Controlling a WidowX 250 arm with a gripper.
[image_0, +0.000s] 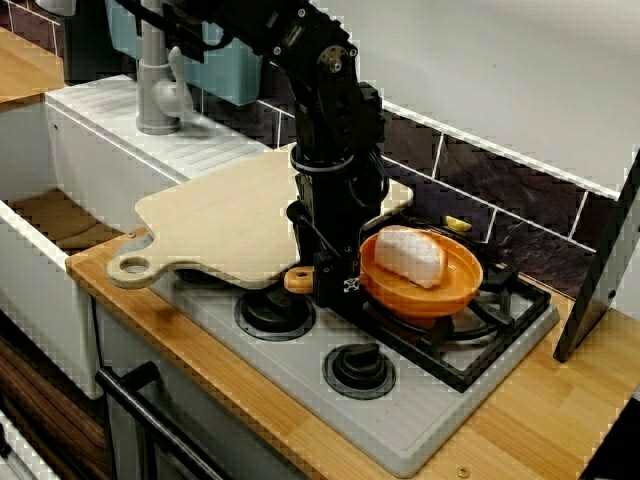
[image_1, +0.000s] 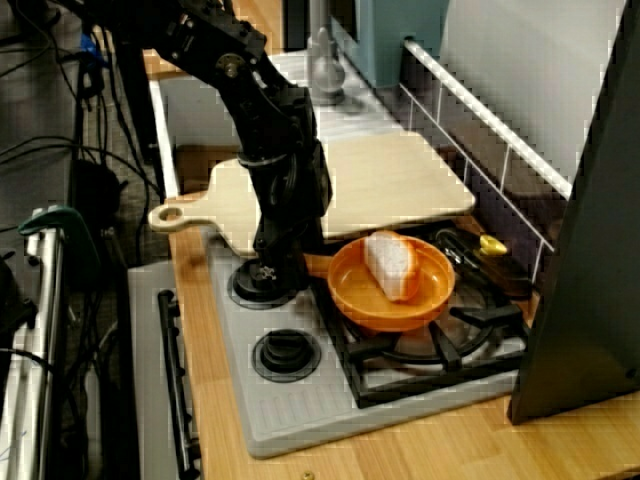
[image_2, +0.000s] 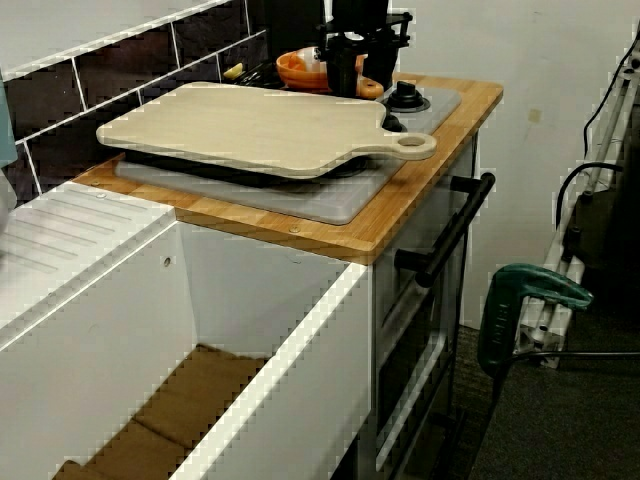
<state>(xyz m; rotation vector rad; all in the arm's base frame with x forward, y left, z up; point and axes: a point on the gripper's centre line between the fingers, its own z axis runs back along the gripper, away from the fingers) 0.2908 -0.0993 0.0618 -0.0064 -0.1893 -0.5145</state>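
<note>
Your tool (image_0: 335, 285) is down over the wooden handle (image_0: 298, 280) of the orange pan (image_0: 440, 298), and I can't tell whether it's clamped. The pan sits flat on the grate (image_0: 490, 325) just beside the tool with the white bun (image_0: 410, 256) inside. I'd say it's not lifted yet.

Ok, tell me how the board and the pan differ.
The board is pale, flat and broad; the pan is orange, round, smaller and walled. The board is bare on top; the pan holds a white lump. The board's handle, with a hole, juts out free; the pan's handle lies at the hand. Both rest on the stove, and both have a handle.
</note>
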